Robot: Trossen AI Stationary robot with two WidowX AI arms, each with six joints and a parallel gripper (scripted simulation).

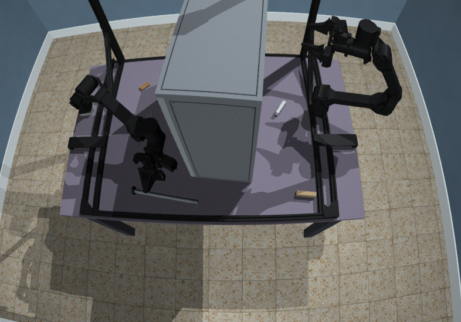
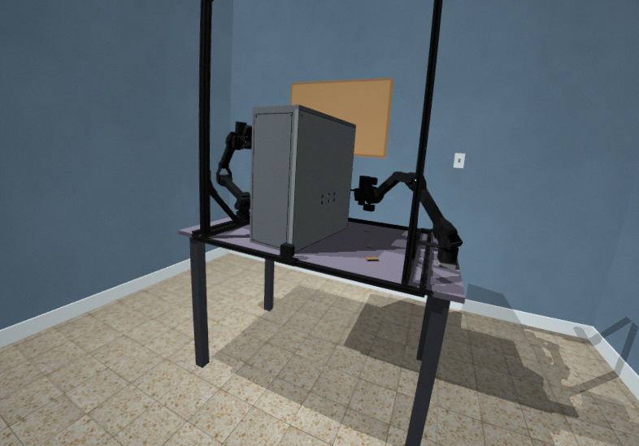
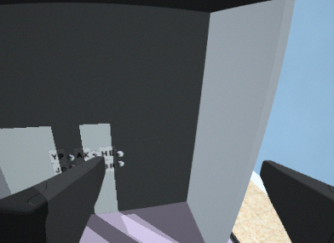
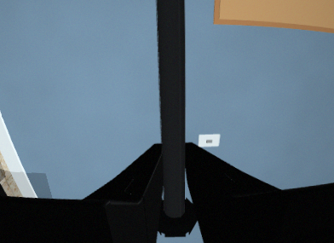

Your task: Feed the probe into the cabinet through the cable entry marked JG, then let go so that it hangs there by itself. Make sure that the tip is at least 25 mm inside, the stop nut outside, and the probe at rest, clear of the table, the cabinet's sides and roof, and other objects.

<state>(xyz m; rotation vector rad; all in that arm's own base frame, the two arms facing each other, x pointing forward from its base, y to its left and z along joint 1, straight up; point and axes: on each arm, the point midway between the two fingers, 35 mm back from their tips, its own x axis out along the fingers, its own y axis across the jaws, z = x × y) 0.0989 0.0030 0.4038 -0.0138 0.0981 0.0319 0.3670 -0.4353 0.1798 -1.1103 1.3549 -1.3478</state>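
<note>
Right claw [image 1: 146, 190] [image 2: 355, 190] [image 4: 174, 151] pinches the probe [image 1: 169, 197] [image 2: 352, 189] [image 4: 172, 86] near its nut, outside the cabinet [image 1: 219, 139] [image 2: 322, 167] [image 3: 158, 78]; aligning seems in hand; next, bring the tip square to JG's entry; beyond, left claw [image 1: 307, 34] [image 2: 246, 137] [image 3: 183, 161] spread, empty.

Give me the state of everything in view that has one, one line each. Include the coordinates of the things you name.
Left gripper [image 1: 307, 34] [image 3: 184, 160]: open, fingers wide apart.
Right gripper [image 1: 146, 190] [image 2: 356, 192] [image 4: 173, 147]: closed on the probe.
Probe [image 1: 165, 196] [image 4: 172, 99]: held, outside the cabinet.
Stop nut [image 1: 133, 190] [image 4: 176, 226]: outside the cabinet.
Cabinet [image 1: 219, 50] [image 2: 319, 147] [image 3: 128, 78]: upright, open on the side facing the left gripper.
White block [image 1: 280, 108]: lying on the table.
Wall switch [image 2: 458, 160] [image 4: 209, 140]: on or off, too small to tell.
</note>
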